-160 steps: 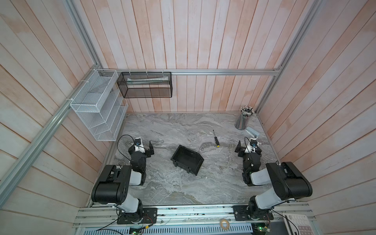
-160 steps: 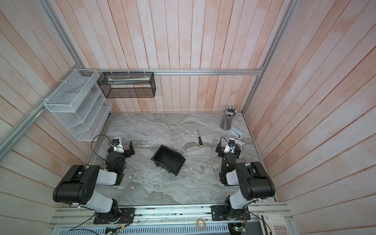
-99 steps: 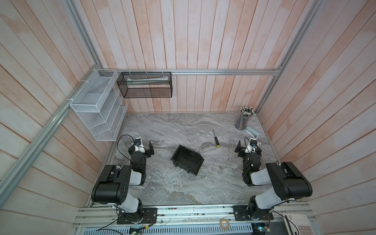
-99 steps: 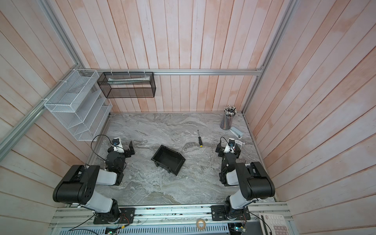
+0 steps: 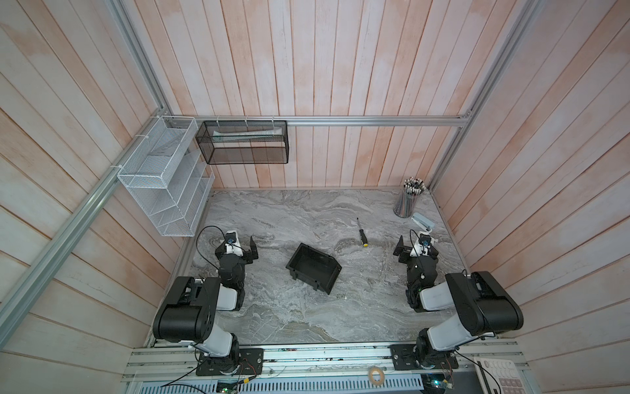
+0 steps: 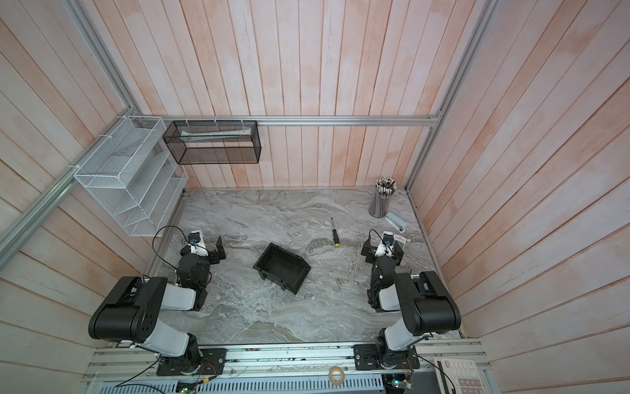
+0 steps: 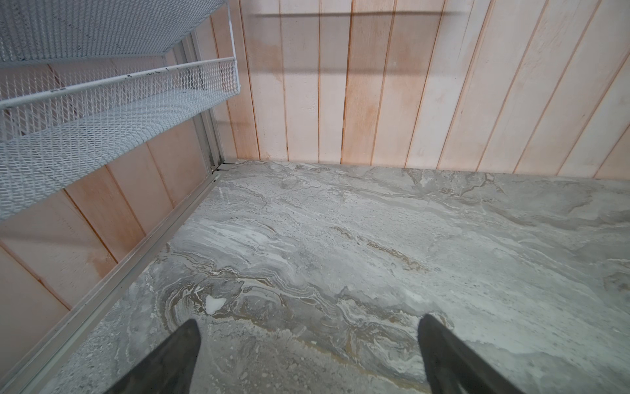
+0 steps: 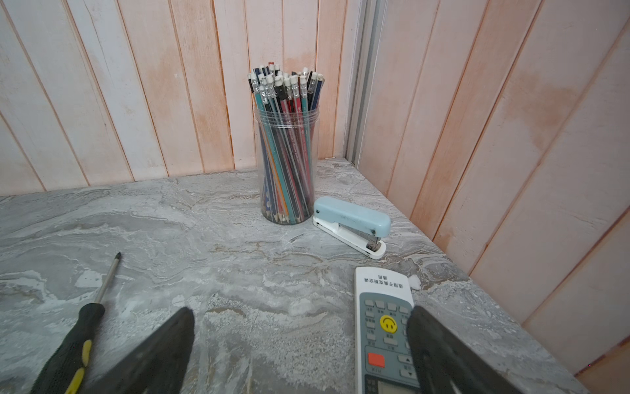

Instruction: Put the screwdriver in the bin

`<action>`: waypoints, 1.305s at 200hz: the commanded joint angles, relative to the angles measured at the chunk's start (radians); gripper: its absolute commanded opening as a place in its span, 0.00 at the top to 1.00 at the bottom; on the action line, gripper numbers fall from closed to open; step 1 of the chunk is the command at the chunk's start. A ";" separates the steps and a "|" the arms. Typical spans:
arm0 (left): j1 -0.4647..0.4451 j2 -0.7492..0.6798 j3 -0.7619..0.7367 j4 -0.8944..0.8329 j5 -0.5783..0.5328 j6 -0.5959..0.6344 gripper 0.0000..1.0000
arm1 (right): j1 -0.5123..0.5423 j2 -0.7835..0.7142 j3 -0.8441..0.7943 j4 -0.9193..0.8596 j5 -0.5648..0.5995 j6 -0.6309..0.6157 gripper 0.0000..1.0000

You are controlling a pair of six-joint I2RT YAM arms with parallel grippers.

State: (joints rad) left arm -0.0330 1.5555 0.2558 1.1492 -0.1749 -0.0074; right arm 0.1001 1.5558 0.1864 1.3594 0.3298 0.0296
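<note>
1. Status: we judge the task not begun. The screwdriver [image 5: 361,233] lies flat on the worktop [image 5: 306,211]. In both top views it sits clear of the bin [image 5: 312,266], at about 2 o'clock from it, with the tip toward 12 and the yellow cap toward 6.
2. The bin stands mouth up near mid-worktop, and we see nothing inside it.
3. The right claw [image 8: 301,315] is released, jaws wide, with nothing between them. In a top view the screwdriver lies near it, at about 9 o'clock.
4. In the right wrist view one finger overlaps a remote [image 8: 385,327]. We cannot tell whether they touch.
5. The left claw [image 7: 308,320] is released and empty over bare worktop, at about 9 o'clock of the bin and well apart from the screwdriver.
6. Step in hand, as we judge it: the reach. The right arm is the better placed.
7. Recommended approach:
   - Turn the wrist so the jaws straddle the handle crosswise.
   - Take the black handle mid-length, not the thin shaft.
   - Descend close to the worktop, since the tool is slim and lies flat.
   - Close squarely, because a skewed pinch could roll it away.
8. Risk: we advise lifting clear of the remote before swinging toward 9 o'clock.
</note>
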 commanded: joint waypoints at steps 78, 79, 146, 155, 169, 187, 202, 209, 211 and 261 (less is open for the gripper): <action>0.017 -0.029 -0.005 0.012 0.011 -0.028 0.00 | -0.004 -0.008 0.009 0.000 -0.008 -0.004 0.01; 0.017 -0.031 -0.009 0.018 0.009 -0.029 0.00 | -0.004 -0.008 0.009 0.004 -0.005 -0.005 0.01; -0.188 -0.573 0.119 -0.603 -0.198 -0.121 0.00 | 0.046 -0.324 0.060 -0.376 0.355 0.168 0.01; -0.199 -0.608 0.149 -0.672 -0.154 -0.169 0.00 | 0.045 -0.370 0.095 -0.488 0.353 0.244 0.01; -0.246 -0.627 0.191 -0.737 -0.128 -0.199 0.00 | 0.042 -0.414 0.166 -0.631 0.264 0.303 0.00; -0.347 -0.588 0.250 -0.797 -0.126 -0.191 0.00 | 0.044 -0.408 0.287 -0.800 0.104 0.292 0.01; -0.462 -0.527 0.312 -0.840 -0.156 -0.149 0.00 | 0.053 -0.385 0.376 -0.929 0.038 0.291 0.01; -0.522 -0.492 0.338 -0.861 -0.193 -0.120 0.00 | 0.055 -0.373 0.403 -0.962 -0.005 0.287 0.01; -0.538 -0.483 0.348 -0.866 -0.204 -0.114 0.00 | 0.056 -0.370 0.409 -0.967 -0.020 0.285 0.01; -0.800 -0.341 0.445 -0.913 -0.344 0.019 0.00 | 0.103 -0.098 0.599 -1.138 -0.218 0.259 0.07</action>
State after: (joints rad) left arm -0.7841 1.1786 0.6533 0.2981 -0.4412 -0.0654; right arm 0.1844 1.3197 0.6899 0.4210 0.2554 0.2871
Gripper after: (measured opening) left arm 0.999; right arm 0.972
